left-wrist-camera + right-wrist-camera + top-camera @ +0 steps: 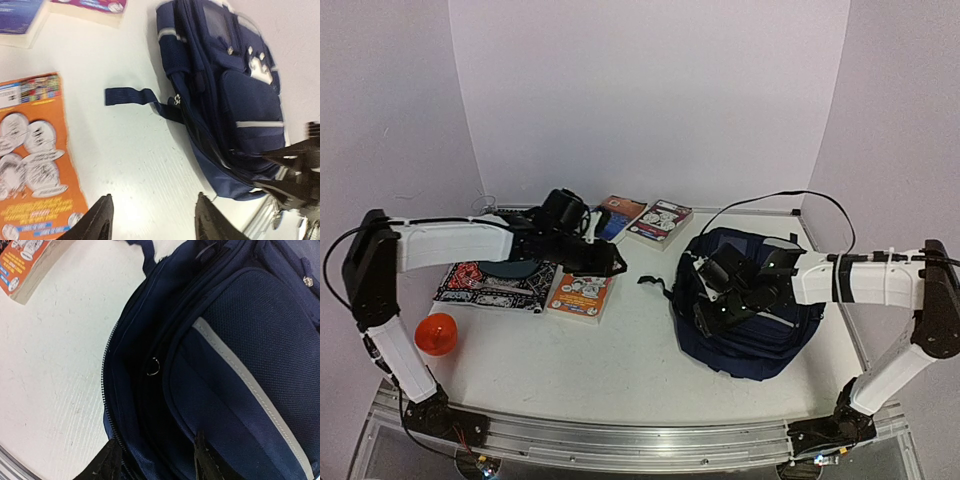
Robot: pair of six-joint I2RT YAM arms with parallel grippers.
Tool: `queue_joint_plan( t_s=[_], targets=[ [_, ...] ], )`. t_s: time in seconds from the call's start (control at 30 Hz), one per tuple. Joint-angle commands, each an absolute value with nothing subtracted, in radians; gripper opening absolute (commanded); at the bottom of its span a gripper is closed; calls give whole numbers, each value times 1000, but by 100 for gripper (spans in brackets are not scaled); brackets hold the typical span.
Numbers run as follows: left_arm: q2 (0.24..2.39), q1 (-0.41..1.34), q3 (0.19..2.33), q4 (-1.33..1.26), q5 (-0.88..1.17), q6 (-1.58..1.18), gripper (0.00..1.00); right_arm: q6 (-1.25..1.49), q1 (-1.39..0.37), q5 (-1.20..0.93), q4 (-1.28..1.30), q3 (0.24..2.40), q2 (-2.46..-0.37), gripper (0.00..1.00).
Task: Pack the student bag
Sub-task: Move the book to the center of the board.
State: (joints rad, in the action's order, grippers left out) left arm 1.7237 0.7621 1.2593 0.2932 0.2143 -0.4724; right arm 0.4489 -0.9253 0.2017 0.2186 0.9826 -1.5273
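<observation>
Flat on the right half of the worktop (620, 350) lies the student bag (750, 345), front pockets facing up and one dark strap (130, 96) trailing off to its left. Along its side a zip gapes, with a small metal ring (153, 366) in the dark slit; what is inside cannot be made out. The right hand (155, 460) hovers just above that slit, fingers spread and gripping nothing. The left hand (152, 220) hangs with its fingers apart and bare over the worktop beside an orange book (582, 294), left of the bag. Two more books (620, 215) (660, 222) lie at the back, outside the bag. A patterned black mat (490, 285) and an orange ball (437, 333) sit far left.
</observation>
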Motion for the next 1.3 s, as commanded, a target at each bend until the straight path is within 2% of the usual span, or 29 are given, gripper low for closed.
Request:
queue_joint_plan(
  t_s=[0.0, 0.13, 0.23, 0.53, 0.83, 0.93, 1.07, 1.27],
  targets=[
    [1538, 676, 1138, 278, 241, -498, 63, 427, -923, 197, 293, 1019, -1548, 51],
    [1468, 640, 1049, 282, 200, -497, 85, 416, -922, 196, 295, 1050, -1557, 52],
    [1509, 631, 1055, 312, 133, -484, 90, 418, -922, 196, 296, 1072, -1566, 54],
    [1816, 603, 1305, 454, -96, -339, 90, 486, -923, 156, 263, 1145, -1576, 70],
    [2066, 569, 1483, 510, -97, -257, 88, 546, -925, 79, 143, 1175, -1593, 79],
    [2105, 569, 1489, 527, -56, -259, 84, 570, -926, 55, 107, 1180, -1612, 80],
    [2076, 574, 1428, 525, 101, -301, 76, 626, -933, 25, 36, 1176, -1630, 80],
    [1966, 645, 1242, 462, 210, -412, 73, 766, -940, -52, -164, 1100, -1654, 80]
  ],
)
